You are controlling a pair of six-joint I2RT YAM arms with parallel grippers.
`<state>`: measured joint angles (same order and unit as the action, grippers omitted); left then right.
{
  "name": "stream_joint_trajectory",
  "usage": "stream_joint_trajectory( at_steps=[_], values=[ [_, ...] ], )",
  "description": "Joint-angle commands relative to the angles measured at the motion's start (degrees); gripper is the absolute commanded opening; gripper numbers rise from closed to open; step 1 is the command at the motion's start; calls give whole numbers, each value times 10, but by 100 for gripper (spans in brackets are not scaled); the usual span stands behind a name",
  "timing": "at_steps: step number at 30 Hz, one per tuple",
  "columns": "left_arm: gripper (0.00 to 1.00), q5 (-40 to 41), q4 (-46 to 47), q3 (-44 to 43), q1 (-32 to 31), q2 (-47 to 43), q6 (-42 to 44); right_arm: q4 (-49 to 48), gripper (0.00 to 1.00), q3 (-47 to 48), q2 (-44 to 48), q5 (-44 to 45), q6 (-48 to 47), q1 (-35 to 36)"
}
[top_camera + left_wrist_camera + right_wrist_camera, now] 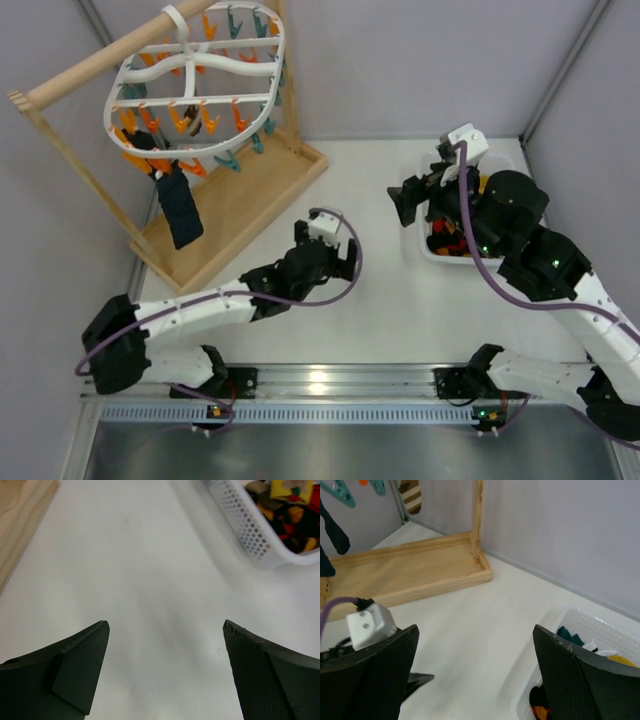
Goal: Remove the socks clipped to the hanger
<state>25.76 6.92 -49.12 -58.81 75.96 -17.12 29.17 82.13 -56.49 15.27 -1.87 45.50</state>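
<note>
1. The hanger (208, 45) hangs from the stand (240, 200) at far left. A dark sock (182, 212) dangles from a clip on its near-left edge, and the right wrist view shows a striped sock (411, 495) up there too.
2. The basket (245, 527) at far right holds loose socks (290, 515), so it seems to be the drop place.
3. The left claw (165, 630) is spread apart and empty, low over bare bench (380, 320) between stand and basket, free to reach for a sock.
4. The right claw (475, 630) is also apart and empty. It is poised above the basket's left rim and faces the stand.
5. At least two socks are not yet unclipped.
</note>
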Motion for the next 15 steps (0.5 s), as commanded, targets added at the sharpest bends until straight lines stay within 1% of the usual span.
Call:
stream_joint_trajectory(
  at_steps=[1, 4, 5, 7, 8, 9, 12, 15],
  values=[
    [99, 123, -49, 71, 0, -125, -42, -37, 93, -39, 9, -33, 14, -9],
    [99, 176, -102, 126, 0, -193, -55, -57, 94, -71, 12, -42, 15, -9],
    [99, 213, -114, 140, 0, -239, -59, -64, 94, -82, 11, -44, 15, -9],
    [99, 251, -153, 166, 0, -278, -77, -68, 94, -94, 5, -53, 15, -8],
    [99, 290, -174, 172, 0, -317, -80, -72, 94, -97, 1, -57, 15, -9],
    [99, 308, -186, 177, 0, -333, -83, -74, 94, -101, -5, -61, 34, -10],
    [99, 363, -216, 186, 1, -380, -83, -82, 94, -109, -16, -81, 39, -9],
    [99, 387, -225, 178, 5, -400, -63, -90, 94, -118, -20, -94, 43, -10]
  ],
)
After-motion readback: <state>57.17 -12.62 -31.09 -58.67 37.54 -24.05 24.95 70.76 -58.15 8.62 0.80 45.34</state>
